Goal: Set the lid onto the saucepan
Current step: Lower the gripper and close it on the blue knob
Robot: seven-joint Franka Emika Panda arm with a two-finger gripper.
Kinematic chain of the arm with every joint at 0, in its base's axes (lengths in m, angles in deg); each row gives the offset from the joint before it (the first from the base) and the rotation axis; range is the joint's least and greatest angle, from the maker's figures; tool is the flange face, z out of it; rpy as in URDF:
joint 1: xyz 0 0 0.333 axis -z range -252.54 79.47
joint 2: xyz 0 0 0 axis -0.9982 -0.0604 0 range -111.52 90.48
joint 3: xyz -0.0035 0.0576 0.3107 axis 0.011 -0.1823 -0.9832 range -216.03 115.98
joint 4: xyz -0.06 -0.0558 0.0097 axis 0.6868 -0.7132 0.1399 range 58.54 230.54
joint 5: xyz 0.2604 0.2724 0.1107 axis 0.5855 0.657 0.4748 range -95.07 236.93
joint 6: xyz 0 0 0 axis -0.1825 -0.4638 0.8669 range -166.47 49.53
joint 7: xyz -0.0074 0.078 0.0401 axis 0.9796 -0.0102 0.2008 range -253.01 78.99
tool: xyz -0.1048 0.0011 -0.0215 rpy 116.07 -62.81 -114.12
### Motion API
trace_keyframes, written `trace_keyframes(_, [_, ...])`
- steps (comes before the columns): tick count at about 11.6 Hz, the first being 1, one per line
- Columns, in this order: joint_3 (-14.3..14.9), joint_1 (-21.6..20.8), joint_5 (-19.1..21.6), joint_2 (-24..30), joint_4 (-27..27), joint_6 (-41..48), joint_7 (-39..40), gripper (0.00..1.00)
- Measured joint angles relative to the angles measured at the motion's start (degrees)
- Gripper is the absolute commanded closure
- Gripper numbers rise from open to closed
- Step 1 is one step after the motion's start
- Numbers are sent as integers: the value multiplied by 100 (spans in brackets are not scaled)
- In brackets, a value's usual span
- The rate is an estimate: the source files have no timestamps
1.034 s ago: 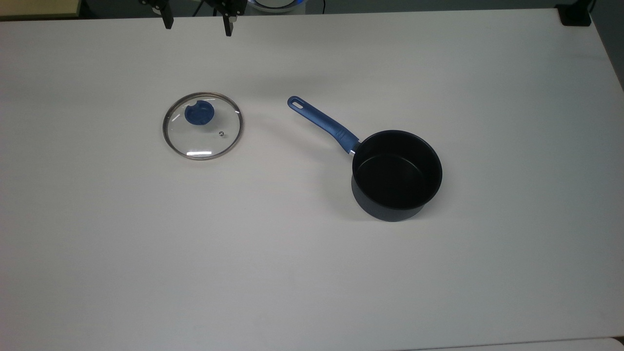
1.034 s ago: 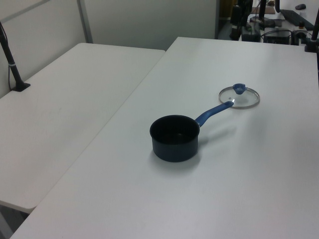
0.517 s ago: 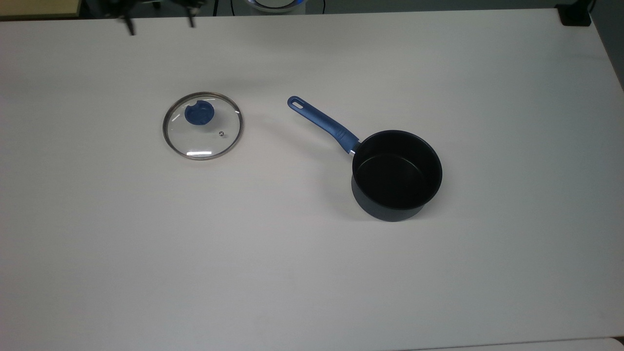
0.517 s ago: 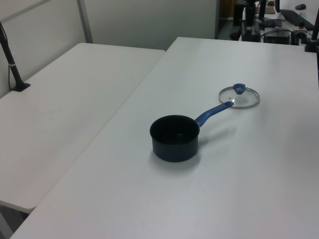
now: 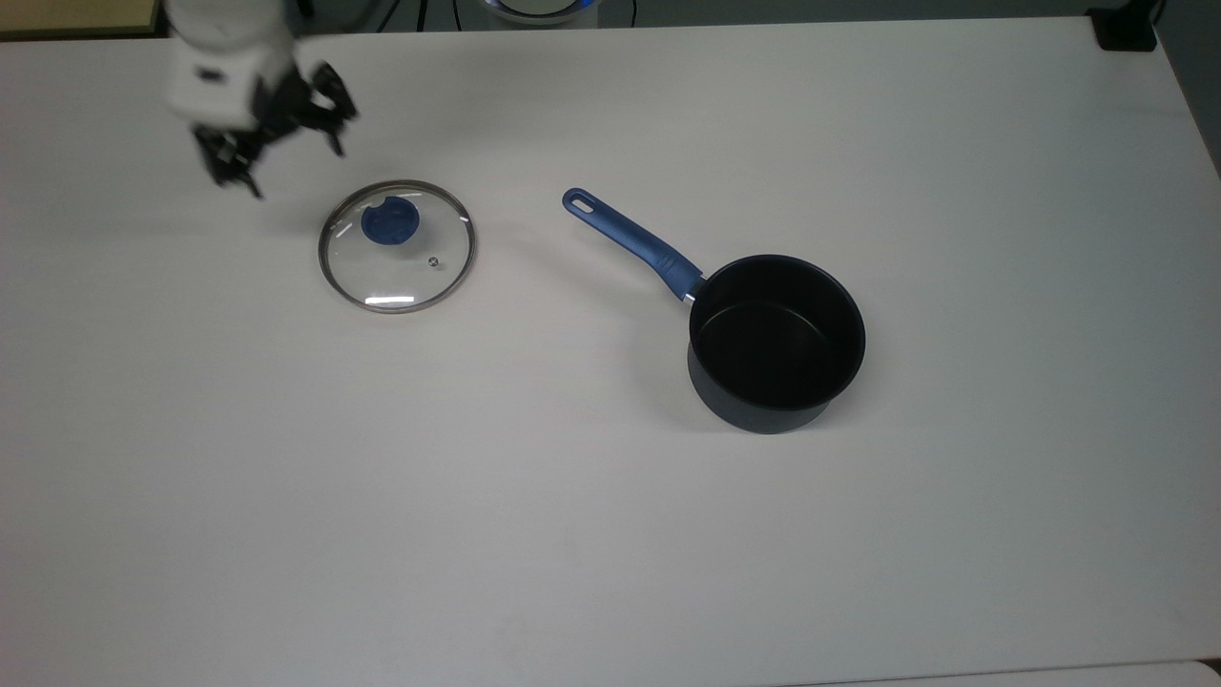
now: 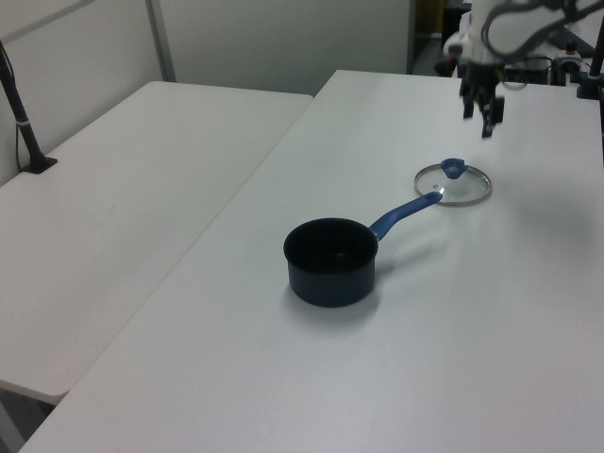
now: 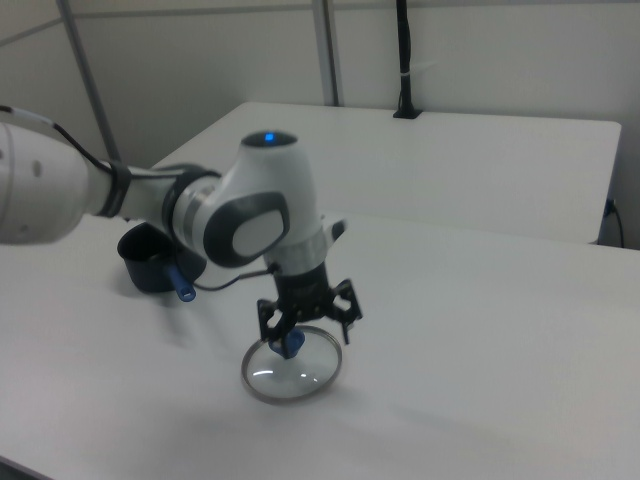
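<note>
The lid [image 5: 396, 272], clear glass with a metal rim and a blue knob [image 5: 389, 221], lies flat on the white table [image 5: 572, 534]. It also shows as the lid [image 6: 455, 185] and the lid [image 7: 285, 378]. My gripper [image 5: 298, 170] hangs open in the air, up and left of the lid in the top view. In the right view my gripper [image 7: 308, 325] hovers just over the knob, holding nothing. The saucepan [image 5: 776, 334] stands upright at the top view's right, its blue handle [image 5: 630, 239] pointing toward the lid. The saucepan [image 7: 150, 270] is partly hidden behind my arm.
A second white table [image 6: 123, 189] adjoins this one on the left view's left, with a black clamped post [image 6: 24, 123] on it. A black object [image 5: 1126, 29] sits at the table's far corner in the top view.
My gripper has come down from the top view's upper edge and moved left, then closer to the lid, its white wrist now visible. Lid and saucepan have not moved.
</note>
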Motion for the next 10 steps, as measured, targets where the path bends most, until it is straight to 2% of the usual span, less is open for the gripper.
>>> trace_keyframes(2, [-262, -16, 0, -178, 64, -73, -180, 0])
trace_keyframes(4, [-398, -17, 0, -171, 49, -73, -295, 0])
trace_keyframes(6, [-626, -25, 2, -252, 30, -73, -783, 0])
trace_keyframes(7, [-763, -43, 2, -357, -1, -73, -1095, 9])
trace_keyframes(8, [-832, -76, 2, -460, -34, -74, -1307, 23])
trace_keyframes(10, [-869, -82, 2, -595, -127, -76, -1439, 66])
